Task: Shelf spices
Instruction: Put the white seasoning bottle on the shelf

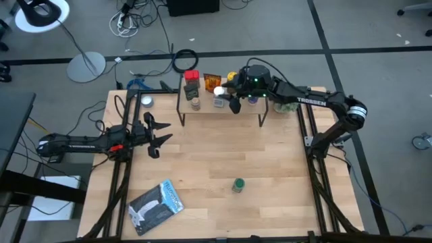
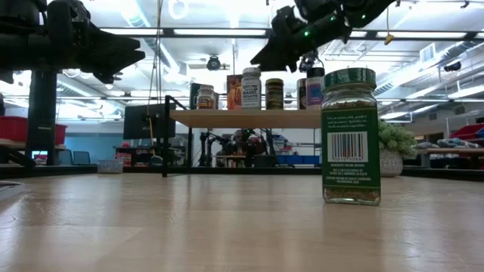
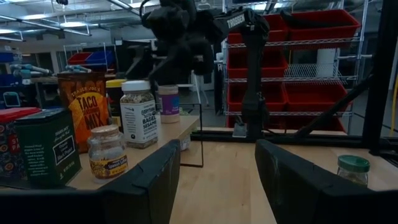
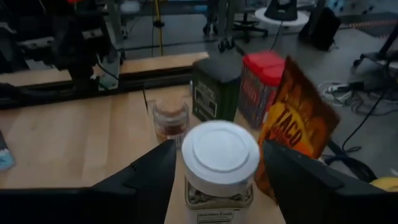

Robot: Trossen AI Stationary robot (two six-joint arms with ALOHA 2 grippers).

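Observation:
The shelf [image 1: 223, 109] stands at the table's far side and carries several spices: a red-lidded tin [image 4: 261, 87], a dark green tin [image 4: 214, 90], a small amber jar [image 4: 170, 118], an orange taco packet [image 4: 298, 124] and a white-lidded jar [image 4: 219, 155]. My right gripper [image 1: 235, 102] hovers open just above the white-lidded jar, a finger on each side and apart from it. A green-lidded spice jar [image 1: 237, 185] stands upright on its base alone on the table's near middle. My left gripper [image 1: 159, 134] waits open at the table's left, above the tabletop.
A flat blue-grey packet [image 1: 156, 206] lies at the near left corner. A spiky green plant [image 2: 397, 147] stands right of the shelf. A small round object [image 1: 146, 102] sits left of the shelf. Black frame rails run along both table sides.

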